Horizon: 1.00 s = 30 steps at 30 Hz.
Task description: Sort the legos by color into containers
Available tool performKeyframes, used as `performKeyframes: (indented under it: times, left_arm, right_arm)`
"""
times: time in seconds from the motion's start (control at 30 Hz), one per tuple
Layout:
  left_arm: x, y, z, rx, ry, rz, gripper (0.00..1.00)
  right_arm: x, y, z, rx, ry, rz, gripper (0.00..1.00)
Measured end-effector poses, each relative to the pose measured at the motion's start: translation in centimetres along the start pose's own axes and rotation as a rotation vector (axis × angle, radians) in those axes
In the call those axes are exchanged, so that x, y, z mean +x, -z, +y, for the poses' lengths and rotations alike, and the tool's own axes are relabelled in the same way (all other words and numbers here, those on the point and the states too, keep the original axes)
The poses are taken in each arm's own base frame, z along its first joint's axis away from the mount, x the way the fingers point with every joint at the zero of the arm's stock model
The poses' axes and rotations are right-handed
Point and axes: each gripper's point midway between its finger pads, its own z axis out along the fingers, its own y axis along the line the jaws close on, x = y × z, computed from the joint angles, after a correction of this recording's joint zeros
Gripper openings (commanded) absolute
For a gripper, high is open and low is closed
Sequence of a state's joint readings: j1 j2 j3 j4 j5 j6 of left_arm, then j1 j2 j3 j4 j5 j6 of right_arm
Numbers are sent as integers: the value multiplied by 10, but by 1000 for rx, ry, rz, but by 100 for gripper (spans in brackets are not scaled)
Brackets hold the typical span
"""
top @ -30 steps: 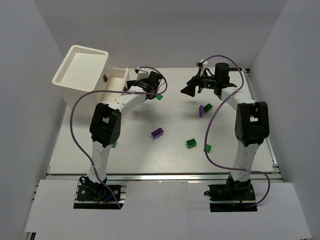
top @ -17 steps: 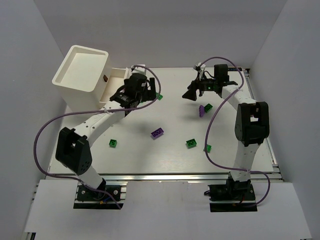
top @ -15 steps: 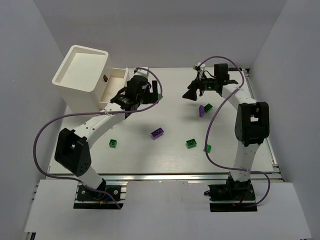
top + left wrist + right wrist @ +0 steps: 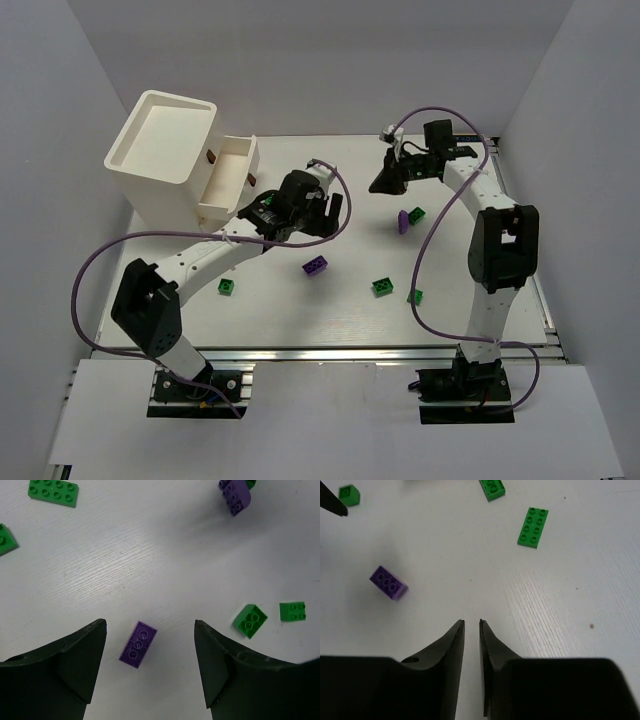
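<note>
A purple lego [image 4: 138, 644] lies flat on the white table, below and between my left gripper's [image 4: 150, 625] wide-open fingers, nearer the left finger. From the top view that gripper [image 4: 322, 222] hovers just behind the same purple lego [image 4: 316, 266]. My right gripper [image 4: 471, 622] hangs over bare table at the back right [image 4: 385, 180]; only a thin slit shows between its fingers, and nothing is in it. A second purple lego [image 4: 403, 221] touches a green one [image 4: 416, 213]. The white containers, a tall bin [image 4: 160, 140] and a low tray [image 4: 225, 175], stand at the back left.
Green legos lie scattered: one [image 4: 228, 287] at the near left, two [image 4: 382, 286] [image 4: 414, 296] at the near right. The right wrist view shows a flat green plate [image 4: 533, 526] and a purple lego [image 4: 388, 582] ahead of the fingers. Grey walls enclose the table.
My left arm swung away from the tray to above the purple lego in the table's middle. My right gripper's fingers closed from wide open and it shifted slightly toward the near side.
</note>
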State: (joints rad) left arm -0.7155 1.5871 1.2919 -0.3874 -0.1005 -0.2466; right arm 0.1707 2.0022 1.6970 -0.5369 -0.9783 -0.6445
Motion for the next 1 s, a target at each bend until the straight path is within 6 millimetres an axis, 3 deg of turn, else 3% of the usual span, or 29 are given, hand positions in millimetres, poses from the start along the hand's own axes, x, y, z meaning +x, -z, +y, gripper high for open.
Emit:
performKeyframes:
  times: [0.03,0.17,0.33,0.43,0.53,0.7,1.0]
  left_arm:
    - [2,1,-2,10,-10,7,78]
    - [7,2,-7,53,-52,25,75]
    - [12,-1,-18,160,-131,81,90]
    - [16,-18,-27,222,-188,135,92]
    - [36,-38,-31,265,-235,212,93]
    - [80,-55,-21,253,-267,349,95]
    - [93,-55,-7,196,-288,393,94]
  right_arm:
    - [2,-1,0,7,-19,8,45]
    - [11,2,3,78,-84,55,66]
    - [18,22,6,198,-127,101,72]
    - [22,37,11,255,-139,114,76]
    - [29,48,16,292,-165,122,80]
    - [42,57,13,327,-203,140,82]
    - [48,69,5,358,-220,143,82]
